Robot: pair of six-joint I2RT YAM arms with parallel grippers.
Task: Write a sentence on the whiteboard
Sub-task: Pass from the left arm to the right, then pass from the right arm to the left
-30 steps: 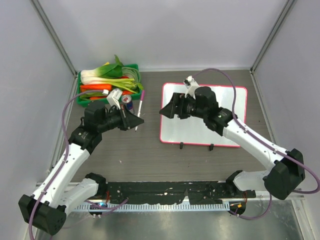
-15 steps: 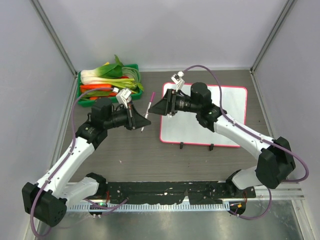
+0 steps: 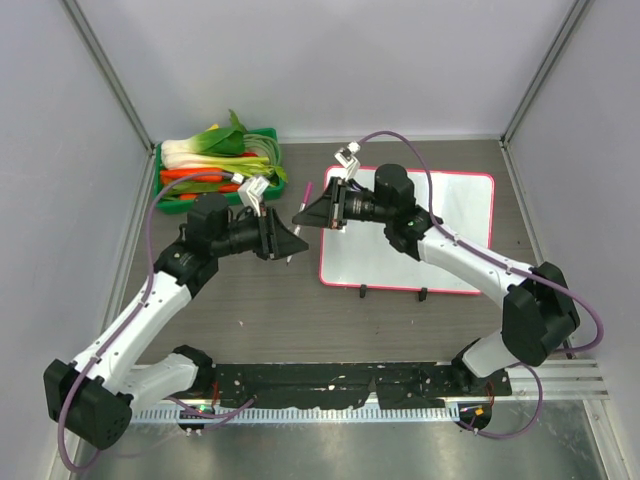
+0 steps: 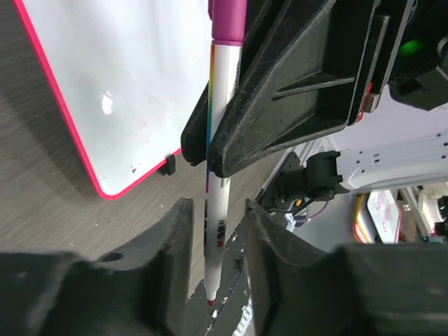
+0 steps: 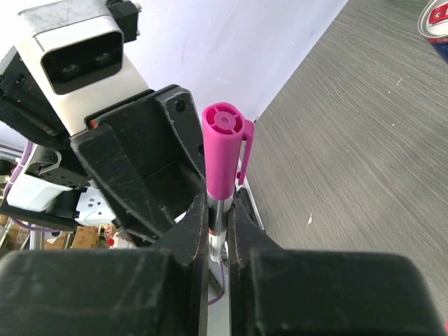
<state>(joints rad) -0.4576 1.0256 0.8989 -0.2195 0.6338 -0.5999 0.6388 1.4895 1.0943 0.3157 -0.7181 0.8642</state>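
Observation:
A white marker (image 3: 305, 193) with a pink cap hangs in the air left of the whiteboard (image 3: 455, 235), a white board in a pink frame. My right gripper (image 3: 303, 218) is shut on the marker just below its cap (image 5: 224, 150). My left gripper (image 3: 290, 243) faces it, open, with a gap on either side of the marker's lower barrel (image 4: 216, 210). The red tip points down between the left fingers (image 4: 175, 238). No sentence shows on the whiteboard (image 4: 133, 91).
A green crate (image 3: 268, 140) of leeks and carrots stands at the back left. The edge of a can (image 5: 435, 24) shows on the dark wood-grain table. Grey walls close in the sides and back.
Both arms closed in on each other left of the board. The right gripper shut on the marker below its cap. The left jaws opened off the barrel.

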